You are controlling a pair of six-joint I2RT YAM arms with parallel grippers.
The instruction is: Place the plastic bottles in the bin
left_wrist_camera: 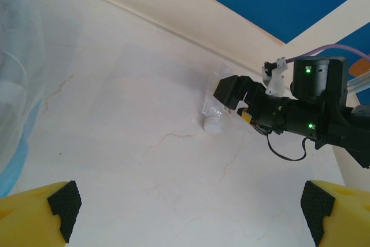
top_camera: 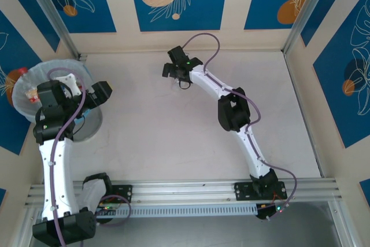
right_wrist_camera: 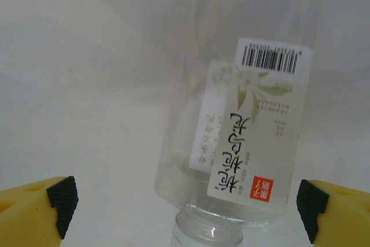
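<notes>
1. Left gripper (left_wrist_camera: pixel 189 203): the jaws are standing fully apart and gripping nothing. In the top view it is hanging over the bin, and its yellow fingers (left_wrist_camera: pixel 40 209) with black pads are framing bare table.
2. Bin (top_camera: pixel 60 65): it is sitting at the far left of the table (top_camera: pixel 173 143), lined with a translucent white-bluish bag. Red and orange items are showing inside, too small to identify.
3. Right gripper (right_wrist_camera: pixel 188 201): the jaws are spread wide and straddling the plastic bottle. Neither pad is visibly pressing on it, and the left pad is standing well apart from it.
4. Plastic bottle (right_wrist_camera: pixel 248 114): clear, with a white label carrying a barcode and a small red square, it is lying on its side on the table near the back wall, well apart from the bin. In the left wrist view its white cap is pointing away from the right arm.
5. Right arm (top_camera: pixel 231 111): it is reaching across the table toward the rear centre.
</notes>
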